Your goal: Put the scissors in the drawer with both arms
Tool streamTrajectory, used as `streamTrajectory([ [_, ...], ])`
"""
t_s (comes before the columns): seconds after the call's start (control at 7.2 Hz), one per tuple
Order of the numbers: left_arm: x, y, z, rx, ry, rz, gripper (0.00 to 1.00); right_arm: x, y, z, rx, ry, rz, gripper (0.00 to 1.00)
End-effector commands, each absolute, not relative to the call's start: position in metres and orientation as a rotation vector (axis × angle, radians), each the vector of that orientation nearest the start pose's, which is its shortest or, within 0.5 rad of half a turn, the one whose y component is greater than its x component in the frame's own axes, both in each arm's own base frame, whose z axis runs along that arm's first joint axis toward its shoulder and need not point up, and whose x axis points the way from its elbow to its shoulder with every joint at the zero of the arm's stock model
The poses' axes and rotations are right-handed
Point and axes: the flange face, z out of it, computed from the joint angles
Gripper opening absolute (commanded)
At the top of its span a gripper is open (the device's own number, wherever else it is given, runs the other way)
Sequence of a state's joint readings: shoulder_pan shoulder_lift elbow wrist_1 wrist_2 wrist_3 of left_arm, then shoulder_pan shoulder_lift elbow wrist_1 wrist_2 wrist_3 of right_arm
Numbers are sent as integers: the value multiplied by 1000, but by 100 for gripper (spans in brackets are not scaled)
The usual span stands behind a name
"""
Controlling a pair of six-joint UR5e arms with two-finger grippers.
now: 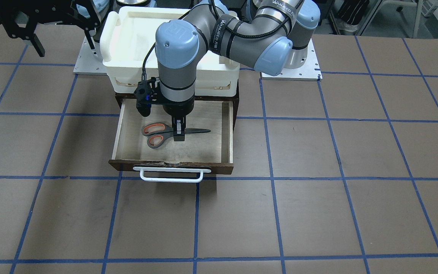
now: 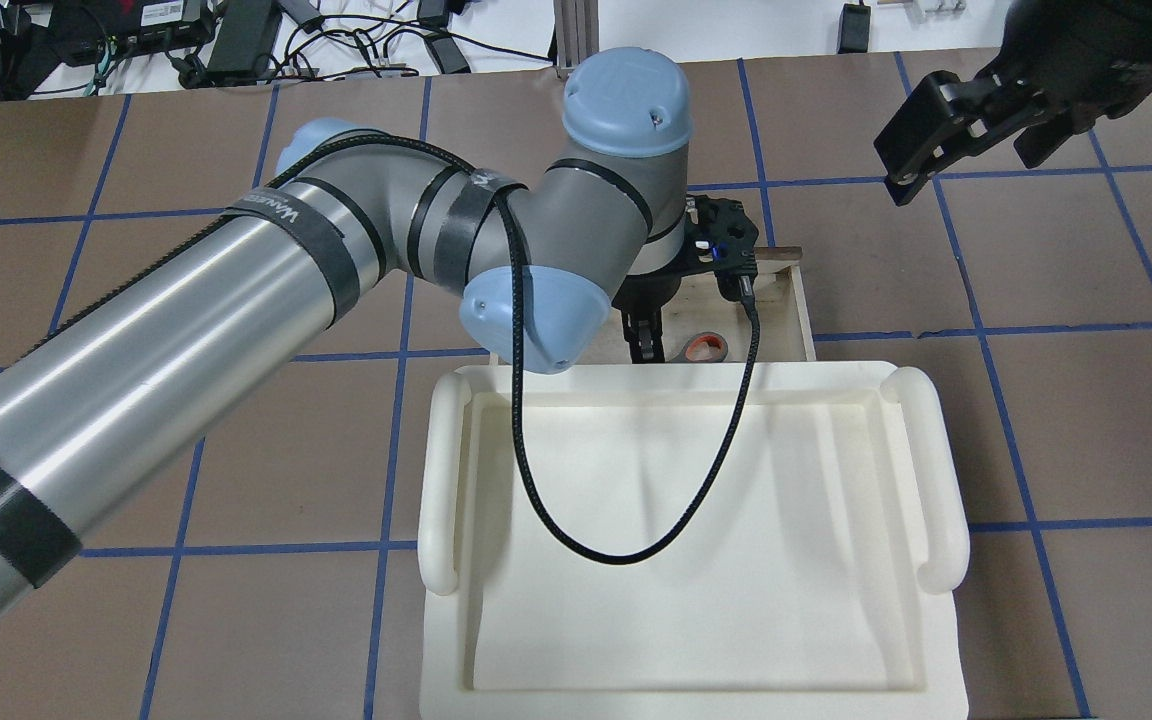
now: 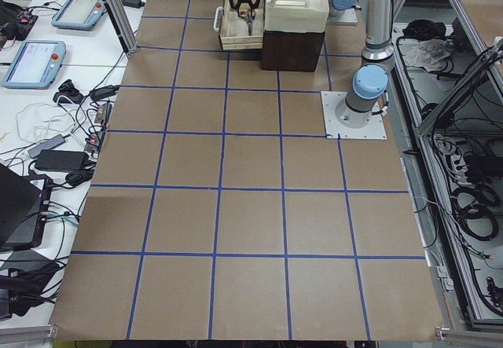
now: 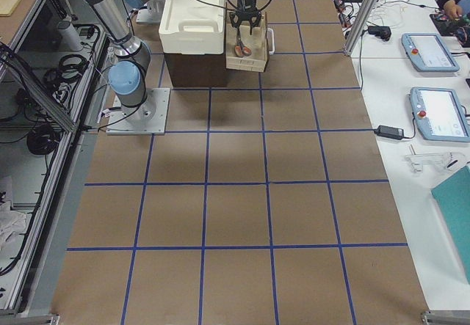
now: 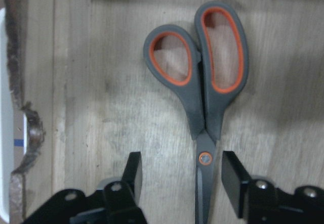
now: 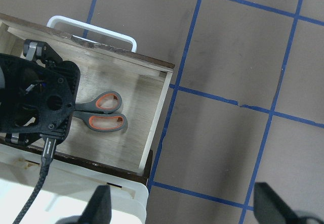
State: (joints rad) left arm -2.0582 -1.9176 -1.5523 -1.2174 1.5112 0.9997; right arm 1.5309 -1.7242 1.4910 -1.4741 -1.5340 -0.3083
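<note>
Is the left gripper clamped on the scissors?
No: the left gripper is open, its fingers standing clear on either side of the scissors lying on the drawer floor.

From overhead, the tray (image 2: 786,600) and left arm (image 2: 236,300) are covering most of the drawer (image 2: 798,310), leaving only one orange loop of the scissors (image 2: 706,347) showing inside it. At the left wrist, the picture's bottom edge is cutting off the blade tips. From the right wrist, the left arm's black end is hiding the blades.

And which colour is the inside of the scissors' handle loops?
Orange, on the scissors; clearest in the left wrist-mounted view.
</note>
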Motion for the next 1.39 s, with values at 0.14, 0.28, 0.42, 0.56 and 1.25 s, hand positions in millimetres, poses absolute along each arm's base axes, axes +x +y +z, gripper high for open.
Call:
streamTrajectory([
  [0.14,-360,-509,390,2085,2410,-87,63,120,-434,588,-422,3093,-220,100],
  [0.28,-335,-523,407,2039,2450,-87,63,120,-434,588,-422,3093,-220,100],
  [0.42,-311,-532,416,1987,2490,-91,63,120,-434,588,-422,3091,-220,100],
  [0.56,-281,-543,426,1916,2537,-111,60,120,-433,589,-422,3091,-223,100],
  [1.25,-162,-545,491,1332,2867,-184,100,120,-434,588,-421,3091,-216,100],
])
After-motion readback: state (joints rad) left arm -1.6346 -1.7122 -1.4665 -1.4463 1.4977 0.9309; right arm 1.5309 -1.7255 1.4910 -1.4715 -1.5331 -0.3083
